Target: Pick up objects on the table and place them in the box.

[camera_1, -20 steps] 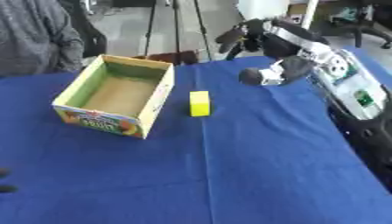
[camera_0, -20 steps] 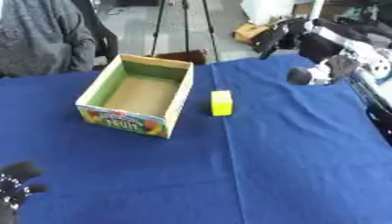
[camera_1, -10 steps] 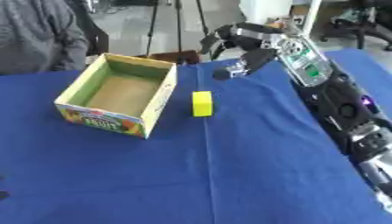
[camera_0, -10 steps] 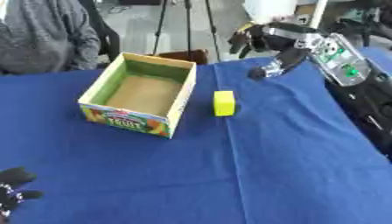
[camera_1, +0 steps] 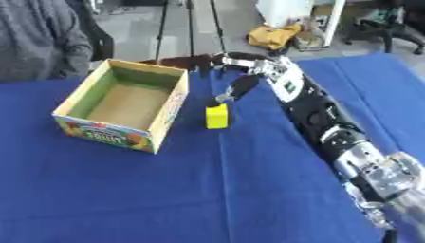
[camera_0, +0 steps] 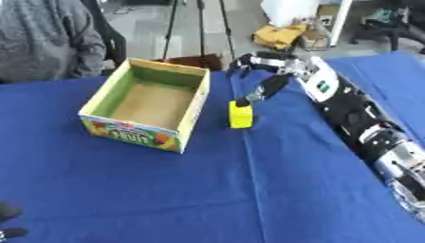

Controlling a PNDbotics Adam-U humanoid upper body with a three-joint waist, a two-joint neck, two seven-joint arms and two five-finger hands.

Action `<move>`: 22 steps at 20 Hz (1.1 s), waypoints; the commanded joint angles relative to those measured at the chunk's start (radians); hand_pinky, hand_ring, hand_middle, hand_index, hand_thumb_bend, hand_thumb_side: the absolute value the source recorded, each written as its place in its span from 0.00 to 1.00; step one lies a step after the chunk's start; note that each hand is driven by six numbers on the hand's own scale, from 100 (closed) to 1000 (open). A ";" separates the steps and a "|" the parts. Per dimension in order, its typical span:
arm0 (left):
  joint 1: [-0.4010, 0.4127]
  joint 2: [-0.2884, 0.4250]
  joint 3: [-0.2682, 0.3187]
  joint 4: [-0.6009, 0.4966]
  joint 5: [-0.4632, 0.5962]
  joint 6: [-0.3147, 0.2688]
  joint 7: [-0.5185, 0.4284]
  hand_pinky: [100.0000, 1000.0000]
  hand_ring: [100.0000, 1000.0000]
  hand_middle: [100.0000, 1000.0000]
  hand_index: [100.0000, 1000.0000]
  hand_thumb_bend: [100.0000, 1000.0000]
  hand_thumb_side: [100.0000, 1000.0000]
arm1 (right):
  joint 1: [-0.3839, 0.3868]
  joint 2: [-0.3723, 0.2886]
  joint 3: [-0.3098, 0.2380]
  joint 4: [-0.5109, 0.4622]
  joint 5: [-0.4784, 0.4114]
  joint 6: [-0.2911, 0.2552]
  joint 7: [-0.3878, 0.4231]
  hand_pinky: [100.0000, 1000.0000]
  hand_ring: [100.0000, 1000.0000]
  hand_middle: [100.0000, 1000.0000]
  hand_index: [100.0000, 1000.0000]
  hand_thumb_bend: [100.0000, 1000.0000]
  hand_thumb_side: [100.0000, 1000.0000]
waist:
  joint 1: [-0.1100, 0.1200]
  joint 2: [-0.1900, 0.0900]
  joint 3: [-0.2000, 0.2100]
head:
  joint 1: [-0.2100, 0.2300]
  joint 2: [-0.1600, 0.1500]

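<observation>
Above the yellow block (camera_0: 241,115), we are reaching in with our right hand (camera_0: 264,76), its fingers spread and curved downward, holding nothing; the thumb tip is hanging just over the block's top edge, and we cannot tell whether it is touching. We are seeing the block standing on the blue table (camera_0: 249,180), just beside the right wall of the box (camera_0: 148,105), which is lying open and apparently empty. We are judging the step in hand to be the approach for the first pick: nothing is grasped yet. The next move is calling for lowering the hand so that fingers and thumb straddle the block, then closing on it before lifting leftward over the box wall. Our left hand (camera_0: 8,222) is showing only as a dark edge at the lower left corner; its state we cannot tell.
</observation>
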 commanded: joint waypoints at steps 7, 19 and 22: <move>-0.009 0.012 -0.003 -0.018 0.007 0.001 -0.007 0.51 0.69 0.52 0.65 0.01 1.00 | -0.017 -0.005 -0.022 0.074 0.161 -0.083 -0.079 0.77 0.99 0.77 0.79 0.59 0.43 | 0.006 -0.010 0.004 | -0.012 -0.018; -0.008 0.006 -0.004 -0.019 0.003 0.005 -0.012 0.51 0.70 0.52 0.65 0.01 1.00 | -0.010 0.047 -0.014 0.118 0.249 -0.115 -0.129 0.73 0.92 0.68 0.66 0.53 0.40 | 0.018 -0.007 0.005 | -0.026 -0.025; -0.010 0.005 -0.004 -0.019 0.002 0.004 -0.012 0.51 0.70 0.52 0.65 0.01 1.00 | -0.011 0.051 -0.016 0.119 0.249 -0.119 -0.147 0.70 0.87 0.59 0.57 0.32 0.22 | 0.017 -0.005 0.003 | -0.028 -0.027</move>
